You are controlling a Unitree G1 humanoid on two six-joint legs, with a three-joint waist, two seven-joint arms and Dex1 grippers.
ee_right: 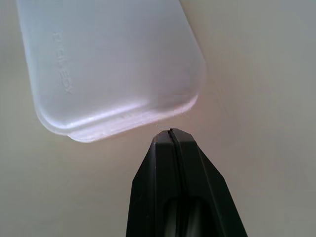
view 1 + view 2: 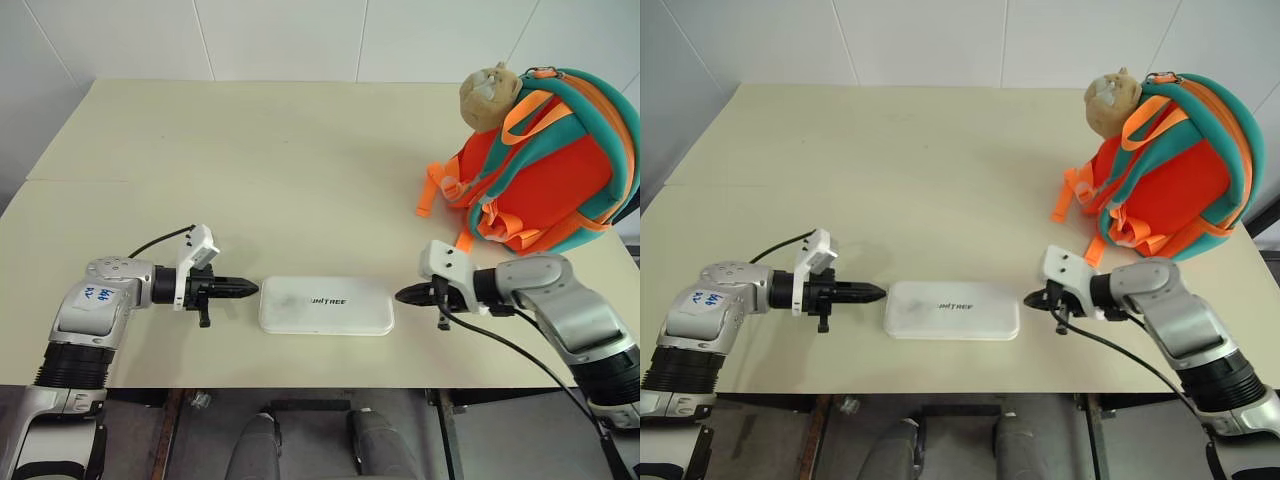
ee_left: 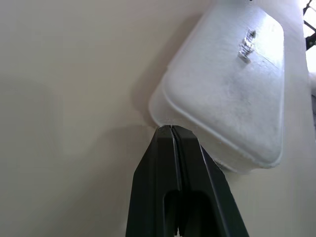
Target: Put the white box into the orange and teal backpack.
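My left end effector (image 2: 248, 289) has its two black fingers pressed together into a single point, holding nothing. It lies low over the bench (image 2: 300, 170), aimed sideways at the box (image 2: 326, 305), and its tip sits just beside the box's near short end. In my left wrist view the closed tip (image 3: 171, 129) comes right up to a rounded corner of the box (image 3: 232, 89); I cannot tell whether it touches.

My right end effector (image 2: 404, 295) is the mirror of that: fingers together, empty, pointing inward at the opposite short end of the box. In my right wrist view a thin strip of bench shows between the closed tip (image 1: 170, 132) and the box edge (image 1: 113, 64), so they are just apart.

The box lies flat on the bench directly between my two end effectors, long side running from one to the other, dark lettering facing up. It is outside the backpack.

The backpack (image 2: 545, 160) stands beyond my right end effector, farther away and a little to the outside, well apart from the box. Its teal straps and orange webbing face me, and a tan plush head (image 2: 488, 95) sits at its top corner, on the side toward the middle of the bench.
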